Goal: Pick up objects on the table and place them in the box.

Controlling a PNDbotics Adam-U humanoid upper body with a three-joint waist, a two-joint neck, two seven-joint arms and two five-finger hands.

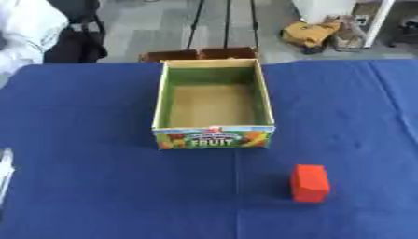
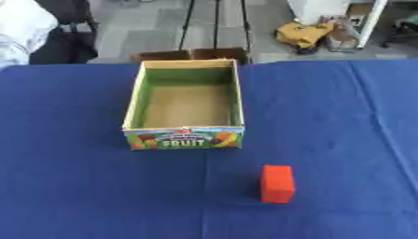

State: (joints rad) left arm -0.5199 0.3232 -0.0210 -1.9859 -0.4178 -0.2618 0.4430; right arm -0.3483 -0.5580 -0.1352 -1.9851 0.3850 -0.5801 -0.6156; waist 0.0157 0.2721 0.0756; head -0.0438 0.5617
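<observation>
So only part of the left hand shows; the red block (image 1: pixel 310 182) at 4 o'clock of the box (image 1: pixel 161 95) could topple if clipped.

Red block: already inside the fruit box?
No. The red block stands on the blue tablecloth, nearer the camera than the fruit box and to its right; the box holds nothing.
</observation>
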